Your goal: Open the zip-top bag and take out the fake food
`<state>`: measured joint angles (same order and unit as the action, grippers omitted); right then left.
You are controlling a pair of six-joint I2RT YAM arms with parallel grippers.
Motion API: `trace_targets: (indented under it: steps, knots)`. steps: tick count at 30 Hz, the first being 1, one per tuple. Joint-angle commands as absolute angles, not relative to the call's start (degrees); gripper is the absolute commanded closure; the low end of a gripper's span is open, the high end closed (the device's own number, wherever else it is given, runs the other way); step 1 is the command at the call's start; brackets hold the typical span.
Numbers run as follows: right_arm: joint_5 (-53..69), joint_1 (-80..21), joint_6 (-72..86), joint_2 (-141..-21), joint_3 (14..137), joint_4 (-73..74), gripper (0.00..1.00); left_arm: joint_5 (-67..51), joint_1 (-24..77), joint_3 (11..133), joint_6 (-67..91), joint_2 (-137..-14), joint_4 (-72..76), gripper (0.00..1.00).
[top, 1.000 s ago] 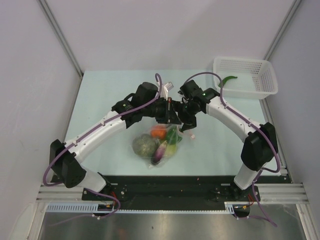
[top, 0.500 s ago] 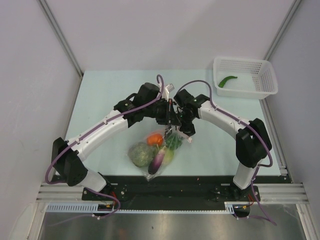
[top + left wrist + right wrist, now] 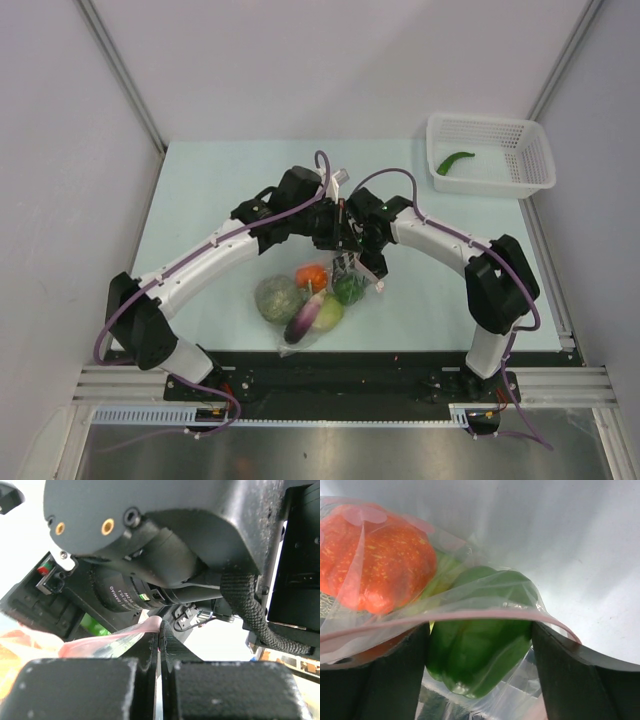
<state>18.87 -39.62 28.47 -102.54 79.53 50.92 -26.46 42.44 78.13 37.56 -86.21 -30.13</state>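
fake food [image 3: 310, 298] inside zip-top bag [image 3: 294, 342] — basket [image 3: 488, 120] behind-right

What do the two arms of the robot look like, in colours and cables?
The left arm and right arm match: curved white links between bulky black joint housings. A purple cable runs loosely along each. The wrist parts and the jaws are black and blocky.

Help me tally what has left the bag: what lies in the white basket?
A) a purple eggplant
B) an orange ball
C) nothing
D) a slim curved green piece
D: a slim curved green piece lies in the white basket, while the orange ball and eggplant sit inside the zip-top bag.
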Motion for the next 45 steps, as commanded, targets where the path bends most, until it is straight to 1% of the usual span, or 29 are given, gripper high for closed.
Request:
trace_targets:
  steps: [1, 2, 4, 5, 7, 8, 9, 11, 19, 24, 30, 34, 36, 37, 39, 41, 42, 44, 45]
  knots:
    - [19.42, -39.2, 29.97, -100.29, 78.84, 49.57, 0.26, -26.02, 42.71, 77.97, 37.97, -83.41, -24.96, 1.0]
    - [19.68, -38.94, 30.41, -99.24, 78.75, 49.4, 0.31, -25.93, 42.63, 77.52, 37.97, -83.32, -24.87, 1.0]
    - [21.08, -38.06, 31.64, -98.35, 78.75, 48.61, 0.38, -25.75, 42.54, 76.38, 38.06, -82.97, -24.79, 1.0]
    - [21.44, -37.45, 31.73, -97.65, 78.84, 48.52, 0.46, -25.75, 42.54, 76.12, 38.23, -82.71, -24.35, 1.0]
    - [22.23, -36.83, 32.17, -97.12, 78.84, 47.9, 0.57, -25.93, 42.45, 75.33, 38.41, -82.44, -24.17, 1.0]
    - [22.5, -36.57, 32.08, -96.77, 78.75, 47.81, 0.65, -25.84, 42.45, 75.24, 38.41, -82.35, -24.17, 1.0]
    - [23.37, -35.78, 32.17, -96.51, 78.75, 47.64, 0.71, -25.93, 42.45, 75.23, 38.41, -82.27, -24.17, 1.0]
    - [24.78, -34.81, 32.17, -95.81, 78.84, 46.94, 0.77, -25.84, 42.45, 75.15, 38.23, -82.18, -24.61, 1.0]
    - [33.92, -26.56, 35.5, -90.79, 78.75, 38.33, 0.84, -25.75, 42.45, 73.21, 38.5, -79.9, -23.91, 1.0]
    - [39.1, -21.54, 38.49, -87.98, 78.93, 35.42, 0.86, -23.21, 42.1, 73.47, 38.15, -79.28, -26.54, 1.0]
    - [44.2, -14.95, 42.44, -85.17, 79.63, 32.88, 0.88, -22.85, 40.7, 73.74, 37.71, -80.07, -28.39, 1.0]
    - [41.32, -8.89, 45.17, -84.46, 80.33, 28.13, 0.9, -24.61, 39.55, 74.18, 36.13, -81.38, -29.18, 1.0]
    - [36.93, -4.86, 45.96, -85.34, 80.68, 24.72, 0.9, -25.31, 39.03, 75.14, 34.47, -82.26, -29.53, 1.0]
    - [35.52, -3.79, 45.97, -85.95, 80.86, 23.48, 0.94, -25.31, 39.02, 75.84, 33.58, -82.61, -30.66, 1.0]
    - [34.97, -0.98, 47.19, -89.28, 81.56, 20.23, 0.95, -25.14, 38.85, 77.86, 31.22, -83.93, -31.9, 1.0]
    - [34.46, -0.7, 46.15, -93.58, 84.53, 22.3, 0.94, -25.22, 38.41, 79.79, 29.45, -85.77, -34.01, 1.0]
    - [33.67, -1.49, 44.58, -95.26, 85.42, 24.33, 0.86, -25.66, 38.32, 80.15, 29.18, -86.22, -34.62, 1.0]
    - [34.1, -3.07, 40.18, -97.46, 86.31, 28.28, 0.78, -26.54, 37.88, 79.63, 29.0, -87.18, -34.54, 1.0]
    - [34.45, -3.86, 38.95, -98.95, 86.13, 29.52, 0.71, -27.15, 37.71, 79.63, 29.09, -88.23, -34.54, 1.0]
